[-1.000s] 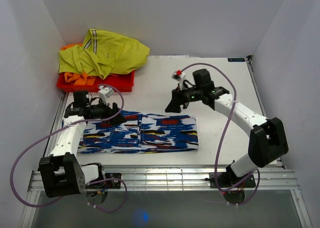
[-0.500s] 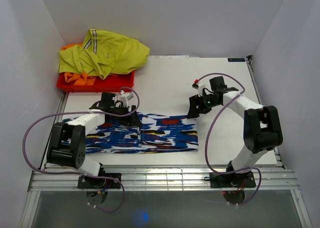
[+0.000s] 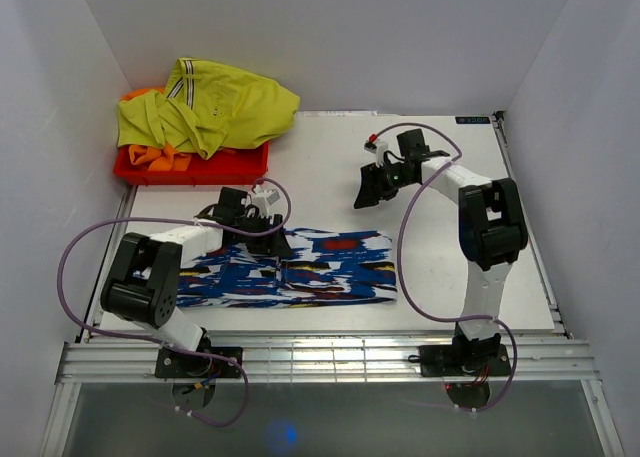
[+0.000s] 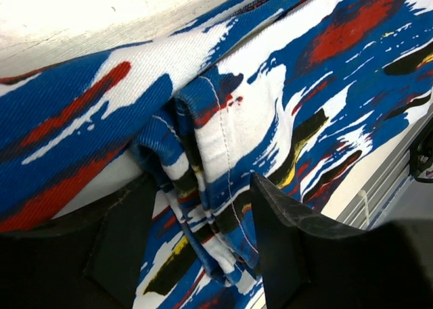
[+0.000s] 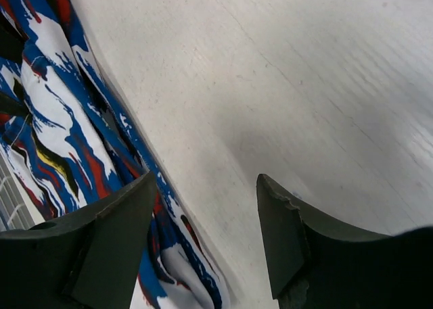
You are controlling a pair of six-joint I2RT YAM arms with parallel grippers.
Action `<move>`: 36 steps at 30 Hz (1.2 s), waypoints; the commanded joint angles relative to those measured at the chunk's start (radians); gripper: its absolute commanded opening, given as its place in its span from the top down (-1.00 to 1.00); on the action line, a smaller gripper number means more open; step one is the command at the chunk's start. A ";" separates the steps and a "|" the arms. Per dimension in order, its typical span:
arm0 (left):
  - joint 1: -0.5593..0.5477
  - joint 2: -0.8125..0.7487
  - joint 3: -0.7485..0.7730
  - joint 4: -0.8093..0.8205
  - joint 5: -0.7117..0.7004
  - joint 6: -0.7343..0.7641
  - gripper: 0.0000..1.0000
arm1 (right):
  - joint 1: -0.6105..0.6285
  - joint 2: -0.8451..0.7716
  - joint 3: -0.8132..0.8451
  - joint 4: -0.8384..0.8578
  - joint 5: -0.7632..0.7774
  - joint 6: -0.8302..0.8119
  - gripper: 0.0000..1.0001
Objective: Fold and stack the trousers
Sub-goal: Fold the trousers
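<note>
Blue patterned cloth: the trousers (image 3: 300,267) lie on the table (image 3: 450,277) as a long flat band, left of centre, towards the front edge. Step in hand, as judged: taking hold for a further fold. The left gripper (image 4: 203,207) sits at the band's far edge, jaws spread astride a raised crease, not yet pinching. The right gripper (image 3: 368,189) hangs over bare table beyond the far right corner, jaws spread, empty. Next, both need a grip; the right must first reach the cloth.
</note>
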 commanded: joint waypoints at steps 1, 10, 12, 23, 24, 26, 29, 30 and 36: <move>-0.017 0.014 -0.001 0.035 0.003 -0.028 -0.34 | 0.042 0.052 0.054 -0.021 0.007 -0.024 -0.33; -0.022 0.000 0.023 0.013 0.059 -0.051 0.47 | 0.078 0.071 0.009 -0.067 0.032 -0.110 -0.24; -0.024 -0.037 0.034 -0.018 0.074 -0.051 0.62 | 0.078 0.066 0.005 -0.068 0.038 -0.118 -0.23; -0.024 -0.175 0.079 -0.211 0.060 -0.080 1.00 | 0.079 0.054 0.001 -0.108 0.118 -0.178 -0.11; -0.024 -0.175 0.077 -0.228 0.047 -0.076 1.00 | 0.079 0.052 -0.005 -0.108 0.128 -0.179 -0.11; -0.024 -0.164 0.072 -0.234 -0.004 -0.062 1.00 | 0.079 0.045 -0.010 -0.108 0.133 -0.186 -0.11; -0.024 -0.117 0.066 -0.251 -0.104 -0.044 1.00 | 0.079 0.038 -0.018 -0.110 0.145 -0.193 -0.07; -0.020 -0.088 0.059 -0.251 -0.116 -0.047 1.00 | 0.079 0.037 -0.018 -0.113 0.151 -0.198 -0.05; -0.013 0.004 0.091 -0.282 -0.236 -0.050 1.00 | 0.079 0.046 -0.015 -0.136 0.182 -0.227 0.05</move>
